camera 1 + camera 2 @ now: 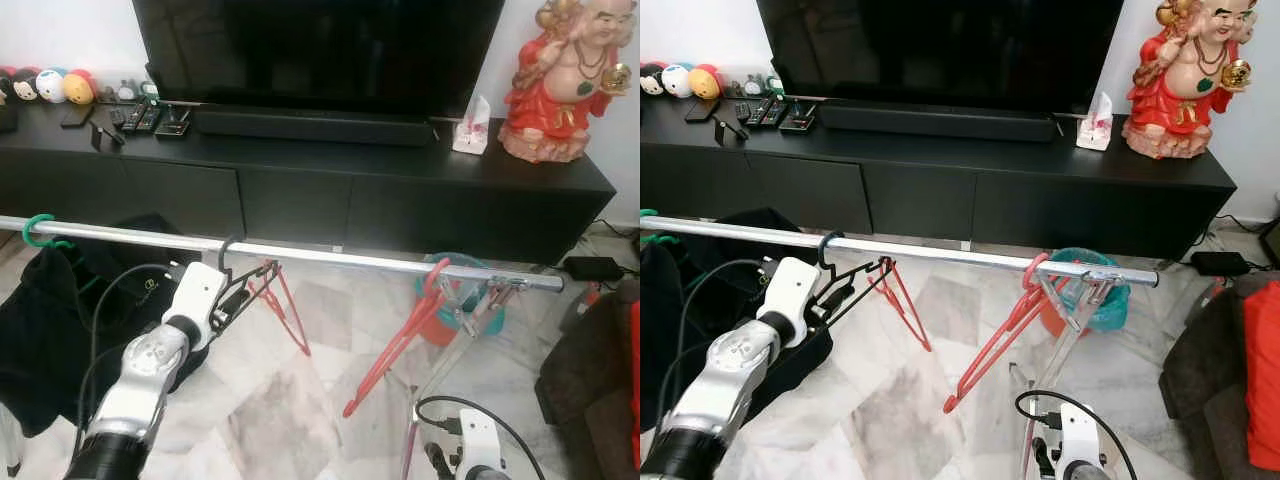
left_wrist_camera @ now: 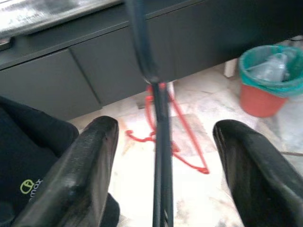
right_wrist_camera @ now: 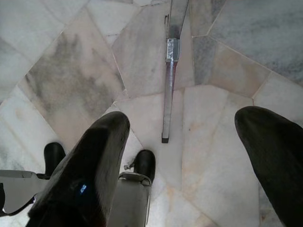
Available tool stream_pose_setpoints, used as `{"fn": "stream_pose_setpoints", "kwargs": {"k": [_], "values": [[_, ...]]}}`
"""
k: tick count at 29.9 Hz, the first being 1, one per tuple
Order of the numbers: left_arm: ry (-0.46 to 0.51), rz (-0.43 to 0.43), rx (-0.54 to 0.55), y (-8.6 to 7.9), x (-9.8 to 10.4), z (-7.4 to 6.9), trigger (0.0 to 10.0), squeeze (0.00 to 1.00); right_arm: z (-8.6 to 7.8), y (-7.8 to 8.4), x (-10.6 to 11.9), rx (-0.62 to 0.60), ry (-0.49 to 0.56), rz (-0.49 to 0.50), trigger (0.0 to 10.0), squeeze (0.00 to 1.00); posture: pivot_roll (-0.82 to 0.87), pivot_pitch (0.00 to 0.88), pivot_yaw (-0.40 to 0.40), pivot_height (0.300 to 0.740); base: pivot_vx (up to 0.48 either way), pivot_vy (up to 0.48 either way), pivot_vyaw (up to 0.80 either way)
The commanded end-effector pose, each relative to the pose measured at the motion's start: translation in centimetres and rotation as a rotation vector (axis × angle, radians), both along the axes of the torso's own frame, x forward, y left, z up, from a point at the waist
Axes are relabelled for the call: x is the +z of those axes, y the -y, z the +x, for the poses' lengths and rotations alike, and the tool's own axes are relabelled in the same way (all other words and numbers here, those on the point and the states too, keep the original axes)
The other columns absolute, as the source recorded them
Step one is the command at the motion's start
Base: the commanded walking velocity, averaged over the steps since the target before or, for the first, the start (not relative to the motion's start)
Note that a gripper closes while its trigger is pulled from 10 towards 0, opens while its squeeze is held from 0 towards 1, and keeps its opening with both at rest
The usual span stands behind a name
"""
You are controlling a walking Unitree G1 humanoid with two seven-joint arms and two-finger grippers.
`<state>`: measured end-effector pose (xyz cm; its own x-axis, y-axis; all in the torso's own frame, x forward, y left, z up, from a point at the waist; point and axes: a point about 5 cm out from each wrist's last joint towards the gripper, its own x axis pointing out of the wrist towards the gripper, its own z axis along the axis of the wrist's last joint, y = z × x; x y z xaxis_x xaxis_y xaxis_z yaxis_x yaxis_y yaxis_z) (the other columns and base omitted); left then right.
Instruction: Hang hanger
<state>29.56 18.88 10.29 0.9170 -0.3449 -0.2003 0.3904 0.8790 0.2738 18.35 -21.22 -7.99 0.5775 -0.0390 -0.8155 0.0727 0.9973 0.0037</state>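
Left arm, silver, raised from the lower left of the head view; left gripper (image 1: 238,293) sits just below the rail (image 1: 300,252), fingers apart, with a black hanger (image 1: 232,275) between them. One black hanger: its hook is over the rail, its body against the gripper. Red hangers: two. The first red hanger (image 1: 282,305) lies on the floor beyond the black one. The second red hanger (image 1: 400,340) hangs tilted near the rail's right end. One green hook (image 1: 36,232) at the rail's left end, above black clothing (image 1: 50,320). Behind: one black TV cabinet (image 1: 400,190), one television (image 1: 320,50), one red figurine (image 1: 560,80), one red bin (image 1: 465,310) with a teal liner.

Left wrist view: two black fingers (image 2: 80,175) spread wide; the black hanger's thin bar runs up the gap between them, touching neither that can be seen. The first red hanger lies beyond it.

Right wrist view: right gripper (image 3: 184,161) pointed down at marble floor (image 3: 71,71), fingers well apart, nothing between them; one metal stand leg (image 3: 169,85) below.
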Motion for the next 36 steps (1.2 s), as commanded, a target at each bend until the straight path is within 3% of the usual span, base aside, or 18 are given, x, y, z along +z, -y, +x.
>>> {"fn": "stream_pose_setpoints", "kwargs": {"k": [1,7,12,17,22,23,24,25,36], "values": [[-0.001,-0.009,-0.048,0.4,0.4,-0.4,10.0,1.00,0.0,0.2,0.1,0.000,-0.001,-0.006,10.0,0.00,0.03,0.011,-0.036,0.740,0.000,0.000,0.00],[0.024,-0.040,-0.051,-0.5,1.2,-1.5,10.0,1.00,0.1,0.3,0.1,0.002,-0.001,-0.007,10.0,0.00,0.03,0.015,-0.036,0.740,0.000,0.000,0.00],[0.001,-0.140,-0.091,-1.0,1.8,-3.3,10.0,1.00,0.1,0.3,0.1,0.004,-0.001,-0.006,10.0,0.00,0.03,0.016,-0.036,0.740,0.000,0.000,0.00],[-0.020,-0.150,-0.117,-1.2,1.9,-3.8,10.0,1.00,0.1,0.2,0.1,0.008,-0.001,-0.006,10.0,0.00,0.04,0.016,-0.037,0.740,0.000,0.000,0.00],[0.024,-0.157,-0.079,-1.8,2.9,-3.9,10.0,1.00,0.1,0.3,0.1,0.006,-0.001,-0.007,10.0,0.00,0.03,0.014,-0.036,0.740,0.000,0.000,0.00],[0.038,-0.177,-0.072,-1.9,3.3,-4.1,10.0,0.83,0.1,0.3,0.1,0.005,-0.001,-0.007,10.0,0.00,0.03,0.014,-0.036,0.740,0.000,0.000,0.00],[0.049,-0.192,-0.067,-2.0,3.5,-4.2,10.0,0.00,0.1,0.3,0.1,0.006,-0.001,-0.007,10.0,0.00,0.03,0.014,-0.036,0.740,0.000,0.000,0.00],[0.064,-0.234,-0.060,-2.1,4.0,-4.6,10.0,0.00,0.1,0.3,0.1,0.007,-0.001,-0.008,10.0,0.00,0.03,0.016,-0.037,0.740,0.000,0.000,0.00],[0.089,-0.349,-0.015,-3.4,5.4,-5.8,10.0,0.00,0.1,0.4,0.1,0.013,-0.002,-0.010,10.0,0.00,0.04,0.019,-0.040,0.740,0.000,0.000,0.00]]}}
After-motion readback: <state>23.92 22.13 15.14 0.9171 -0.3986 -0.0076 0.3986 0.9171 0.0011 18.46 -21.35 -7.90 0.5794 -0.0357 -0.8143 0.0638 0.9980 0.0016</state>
